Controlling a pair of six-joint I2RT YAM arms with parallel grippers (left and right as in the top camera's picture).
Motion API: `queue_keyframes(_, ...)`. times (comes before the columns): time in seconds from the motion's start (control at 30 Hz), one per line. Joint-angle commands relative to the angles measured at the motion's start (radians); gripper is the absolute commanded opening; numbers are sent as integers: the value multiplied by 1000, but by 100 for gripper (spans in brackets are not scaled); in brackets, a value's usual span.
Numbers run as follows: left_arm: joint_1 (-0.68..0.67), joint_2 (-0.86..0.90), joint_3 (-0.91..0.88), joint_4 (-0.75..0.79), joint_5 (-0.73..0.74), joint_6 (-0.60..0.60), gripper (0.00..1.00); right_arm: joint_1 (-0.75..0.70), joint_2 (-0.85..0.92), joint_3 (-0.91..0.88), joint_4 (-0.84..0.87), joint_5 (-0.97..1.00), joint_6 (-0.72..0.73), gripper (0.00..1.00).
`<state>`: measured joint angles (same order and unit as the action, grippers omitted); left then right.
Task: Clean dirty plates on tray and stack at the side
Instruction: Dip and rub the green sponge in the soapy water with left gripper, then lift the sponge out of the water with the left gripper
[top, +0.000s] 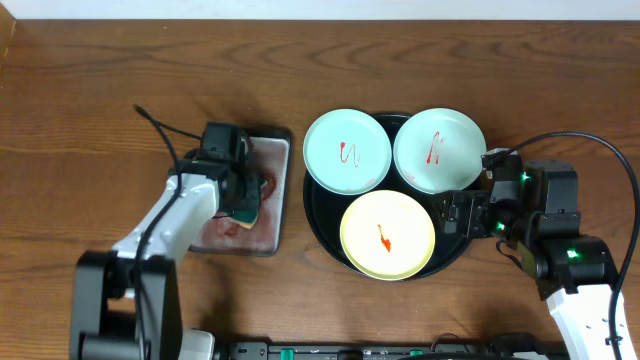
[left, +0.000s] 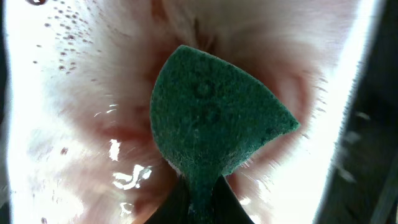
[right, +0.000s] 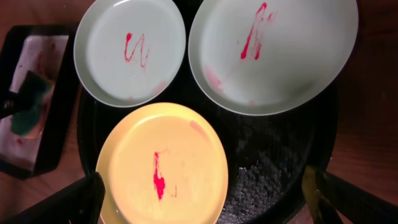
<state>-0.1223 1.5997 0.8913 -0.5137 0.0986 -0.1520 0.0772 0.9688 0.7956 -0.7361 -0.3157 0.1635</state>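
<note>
Three plates lie on the round black tray (top: 322, 232): a mint plate (top: 347, 150) at the back left, a mint plate (top: 439, 149) at the back right, a yellow plate (top: 388, 235) in front. Each has a red sauce smear. They also show in the right wrist view: mint (right: 130, 50), mint (right: 273, 53), yellow (right: 165, 165), tray (right: 267, 180). My left gripper (top: 243, 200) is shut on a green sponge (left: 211, 118) over the wet rectangular sponge tray (top: 270, 190). My right gripper (top: 462, 212) is open and empty at the tray's right rim, its fingers spread wide (right: 205, 199).
The sponge tray (right: 37, 106) holds pinkish water and sits left of the black tray. A black cable (top: 160, 128) runs over the table behind my left arm. Another cable (top: 590, 145) loops at the right. The wooden table edge runs along the back.
</note>
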Motion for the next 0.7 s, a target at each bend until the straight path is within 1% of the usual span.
queue_keyframes(0.0, 44, -137, -9, -21, 95, 24, 7, 8, 0, 16, -1, -13, -42, 99)
queue_keyframes(0.1, 109, -278, -9, -16, 170, 17, 7, 22, 0, 16, 0, -11, -45, 99)
queue_keyframes(0.27, 154, -385, -11, -15, 247, 16, 7, 22, 0, 16, 0, -10, -46, 99)
queue_keyframes(0.33, 182, -420, -13, -12, 319, 16, 7, 22, 0, 16, 0, -10, -46, 99)
queue_keyframes(0.5, 241, -439, -53, 32, 421, -3, 7, 22, 0, 16, -1, -11, -49, 99)
queue_keyframes(0.67, 328, -439, -148, 157, 612, -19, 7, 22, 0, 16, -1, -11, -49, 99)
